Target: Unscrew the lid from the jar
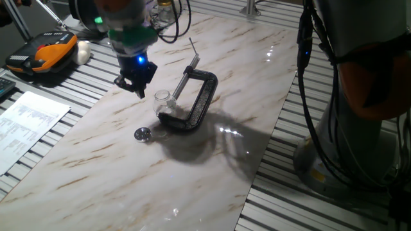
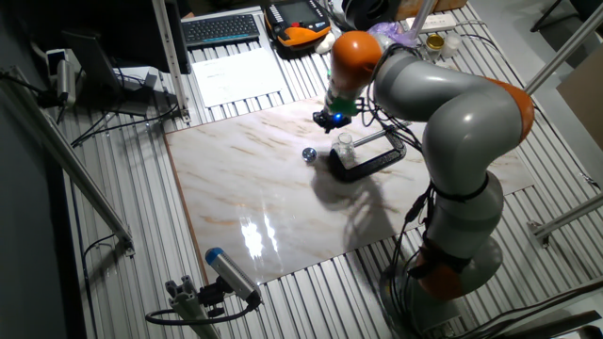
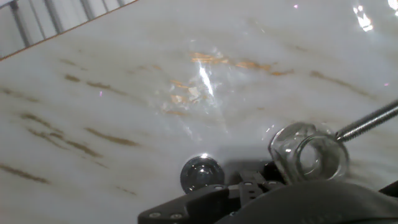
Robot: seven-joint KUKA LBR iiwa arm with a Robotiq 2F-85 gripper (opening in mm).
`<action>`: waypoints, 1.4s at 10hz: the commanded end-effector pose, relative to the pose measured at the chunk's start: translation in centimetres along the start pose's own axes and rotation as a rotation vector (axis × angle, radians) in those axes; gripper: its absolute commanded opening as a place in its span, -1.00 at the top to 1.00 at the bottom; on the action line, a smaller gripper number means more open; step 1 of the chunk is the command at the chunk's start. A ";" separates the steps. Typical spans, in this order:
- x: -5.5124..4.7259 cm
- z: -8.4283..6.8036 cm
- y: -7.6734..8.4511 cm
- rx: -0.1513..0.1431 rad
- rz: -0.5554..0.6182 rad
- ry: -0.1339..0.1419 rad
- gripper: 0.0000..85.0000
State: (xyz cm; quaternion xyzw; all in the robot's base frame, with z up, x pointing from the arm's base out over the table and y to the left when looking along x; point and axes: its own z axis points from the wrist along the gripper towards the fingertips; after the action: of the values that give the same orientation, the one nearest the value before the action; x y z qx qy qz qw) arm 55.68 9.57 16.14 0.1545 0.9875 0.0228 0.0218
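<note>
One fixed view:
Jar (image 1: 163, 99): open-topped, held in the black clamp (image 1: 196, 102).
Lid (image 1: 142, 134): on the marble, apart from the jar.
Gripper (image 1: 136, 82): above, beside the jar; spread cannot be told.

Other fixed view:
Lid (image 2: 309, 153): beside the clamp (image 2: 369, 162).

Hand view:
Jar (image 3: 309, 154): mouth open.
Lid (image 3: 201, 175): near the jar.

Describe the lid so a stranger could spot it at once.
Find the black C-clamp on the marble tabletop. The lid lies alone on the bare marble beside it, apart from the clear jar in the clamp. It is a small, shiny, silvery disc.
</note>
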 end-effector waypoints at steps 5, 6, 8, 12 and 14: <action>-0.7 -2.4 -1.8 -0.020 -0.096 -0.013 1.00; -0.6 -2.8 -2.0 -0.022 -0.095 -0.017 1.00; -0.7 -3.5 -2.3 -0.020 -0.100 -0.022 1.00; -0.6 -4.7 -3.1 0.006 -0.124 -0.014 1.00; -0.4 -5.2 -3.6 0.006 -0.137 -0.008 1.00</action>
State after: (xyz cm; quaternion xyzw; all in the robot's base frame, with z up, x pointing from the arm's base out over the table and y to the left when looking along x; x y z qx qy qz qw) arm 54.73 5.86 21.13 0.0864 0.9957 0.0179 0.0270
